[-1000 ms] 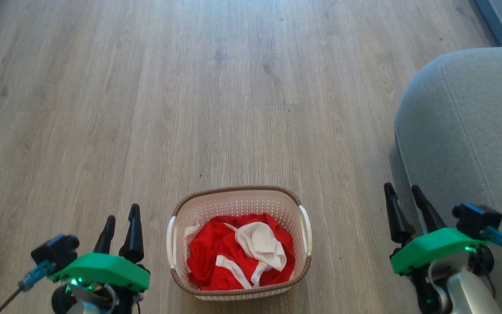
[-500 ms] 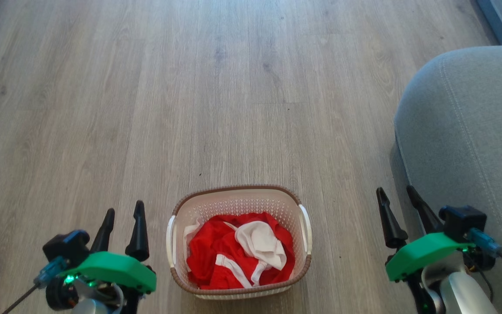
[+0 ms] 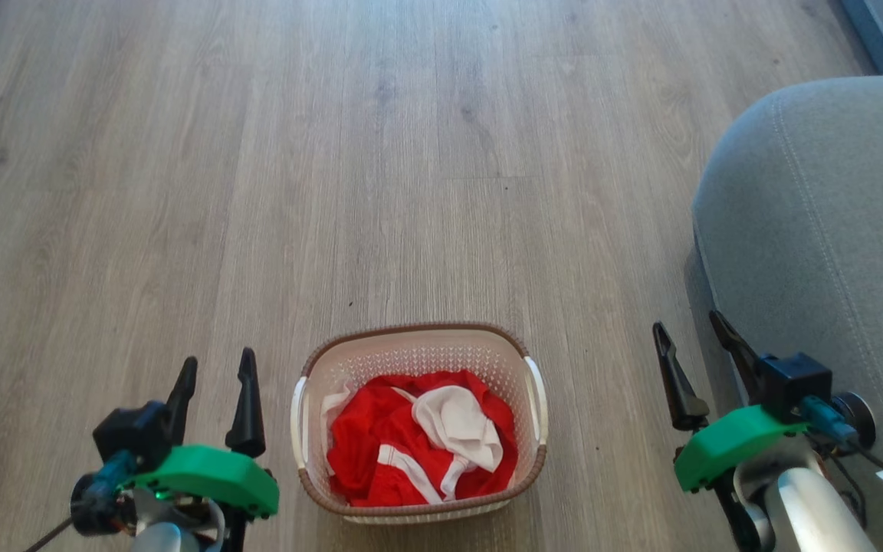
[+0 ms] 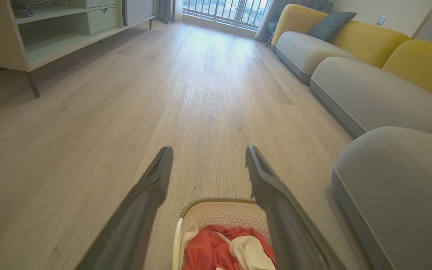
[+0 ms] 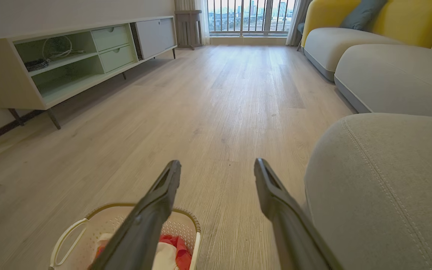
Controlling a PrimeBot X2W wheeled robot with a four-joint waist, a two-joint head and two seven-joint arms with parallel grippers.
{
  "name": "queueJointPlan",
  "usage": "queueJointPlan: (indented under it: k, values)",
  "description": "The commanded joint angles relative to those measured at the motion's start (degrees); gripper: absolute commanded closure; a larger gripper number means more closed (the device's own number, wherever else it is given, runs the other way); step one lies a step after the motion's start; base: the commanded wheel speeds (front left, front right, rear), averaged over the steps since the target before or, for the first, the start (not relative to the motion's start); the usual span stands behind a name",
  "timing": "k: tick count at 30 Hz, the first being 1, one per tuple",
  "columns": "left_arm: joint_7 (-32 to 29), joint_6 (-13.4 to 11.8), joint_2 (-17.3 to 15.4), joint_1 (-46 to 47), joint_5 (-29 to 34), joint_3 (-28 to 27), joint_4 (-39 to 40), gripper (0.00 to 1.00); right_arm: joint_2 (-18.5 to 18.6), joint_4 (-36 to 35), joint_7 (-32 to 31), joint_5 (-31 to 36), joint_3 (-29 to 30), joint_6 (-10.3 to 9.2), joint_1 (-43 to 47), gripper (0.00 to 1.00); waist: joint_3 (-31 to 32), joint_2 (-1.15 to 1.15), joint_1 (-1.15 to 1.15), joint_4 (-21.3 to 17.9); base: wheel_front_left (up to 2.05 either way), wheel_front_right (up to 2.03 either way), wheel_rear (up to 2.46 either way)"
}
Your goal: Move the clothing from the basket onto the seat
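Your basket: cream, brown-rimmed, on the wood floor. It holds the clothing, crumpled red fabric with white stripes.
Your left end effector: fingers spread wide, empty, left of the basket.
Your right end effector: wide apart, empty, beside the grey seat.

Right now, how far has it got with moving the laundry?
Nothing looks done: the red clothing all lies in the basket, and none shows on the grey seat. The left claw and right claw are open, holding nothing. Every garment is left to move.
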State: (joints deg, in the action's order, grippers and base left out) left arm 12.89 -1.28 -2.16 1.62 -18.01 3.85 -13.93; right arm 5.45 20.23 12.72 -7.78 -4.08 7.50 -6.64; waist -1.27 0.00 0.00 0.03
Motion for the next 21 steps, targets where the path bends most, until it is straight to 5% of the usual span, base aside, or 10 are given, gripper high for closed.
queueJointPlan:
  k: [1, 21]
  values:
    - [1.05, -0.41, -0.69, 2.14, 2.09, -1.28, 2.27, 0.0, 0.57, -1.93, 1.21, 2.19, -1.14, -0.01, -2.52, 0.0, -0.13, 0.0, 0.0, -0.05, 0.0, 0.0, 0.0]
    - [2.11, -0.53, -0.72, 2.22, 5.71, -1.09, 2.32, 0.0, 0.38, -2.09, 2.28, 6.06, -1.49, -0.01, -2.47, 0.0, -0.43, 0.0, 0.0, -0.48, 0.0, 0.0, 0.0]
